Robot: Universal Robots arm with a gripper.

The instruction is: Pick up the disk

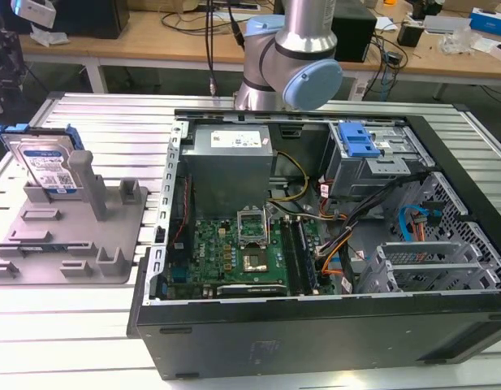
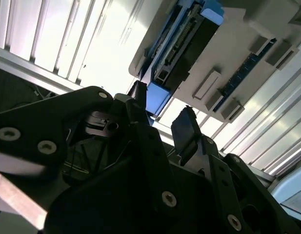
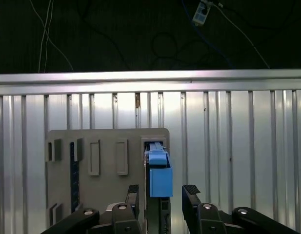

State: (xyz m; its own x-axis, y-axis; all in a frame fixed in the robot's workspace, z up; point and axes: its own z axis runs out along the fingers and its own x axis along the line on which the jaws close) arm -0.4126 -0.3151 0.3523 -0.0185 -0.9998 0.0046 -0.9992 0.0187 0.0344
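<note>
The disk (image 1: 49,166) stands on edge in the grey fixture (image 1: 112,236) on the table (image 1: 71,325). The claw (image 3: 162,191) hangs open over its top edge. Probably rigid, dense, slick-faced; grip across the two flat faces.

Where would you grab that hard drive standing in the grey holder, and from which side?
Likely across its two flat faces near the free top edge, from above: the disk stands on edge in the grey fixture, its bottom slotted in.
</note>
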